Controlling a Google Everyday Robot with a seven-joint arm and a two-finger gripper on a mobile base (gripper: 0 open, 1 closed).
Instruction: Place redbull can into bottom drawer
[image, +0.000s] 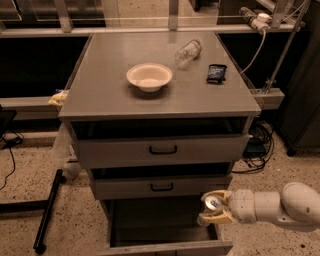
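Note:
My gripper (215, 208) reaches in from the right on a white arm and is shut on the redbull can (213, 203), whose pull-tab top faces up. It holds the can upright over the right side of the open bottom drawer (150, 220), just below the middle drawer's front. The bottom drawer is pulled out, with a dark interior and a plain front panel at the lower edge of the view.
Top drawer (162, 149) and middle drawer (161, 187) with black handles are slightly open. On the cabinet top (100, 95) sit a white bowl (149, 76), a clear plastic bottle (187, 51) lying down and a dark packet (216, 73). A black stand leg (47, 212) lies left.

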